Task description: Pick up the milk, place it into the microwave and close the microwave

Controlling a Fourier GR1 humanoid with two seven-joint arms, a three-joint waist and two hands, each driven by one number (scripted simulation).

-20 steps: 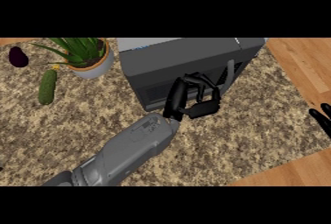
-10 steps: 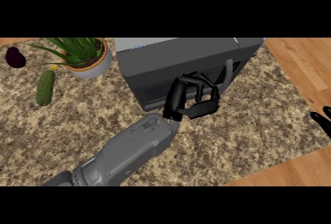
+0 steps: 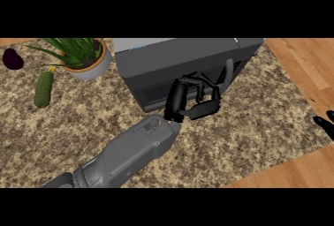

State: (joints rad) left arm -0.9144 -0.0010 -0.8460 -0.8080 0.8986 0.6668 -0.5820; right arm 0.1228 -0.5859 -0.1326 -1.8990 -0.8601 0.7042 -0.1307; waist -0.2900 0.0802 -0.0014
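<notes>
Since the last frame my left hand (image 3: 177,100) has crept a little farther in against the microwave (image 3: 176,57). Its fingers are bent and hooked onto the dark door (image 3: 151,90), just left of the upright handle (image 3: 228,73), and they clasp nothing that I can see. The milk shows nowhere in my view, so I cannot tell where it sits. My right hand (image 3: 324,123) rests at the right edge, fingers up and relaxed, and sits a bit lower than before. The speckled counter (image 3: 248,132) is bare on the near side of the microwave and to its right as far as the wooden strip (image 3: 300,66) — that is the open room. The left is tighter: a potted plant (image 3: 81,57) stands just beside the microwave's left side, a cucumber (image 3: 43,88) lies nearer and left of the pot, and an eggplant (image 3: 12,58) sits by the left edge.
</notes>
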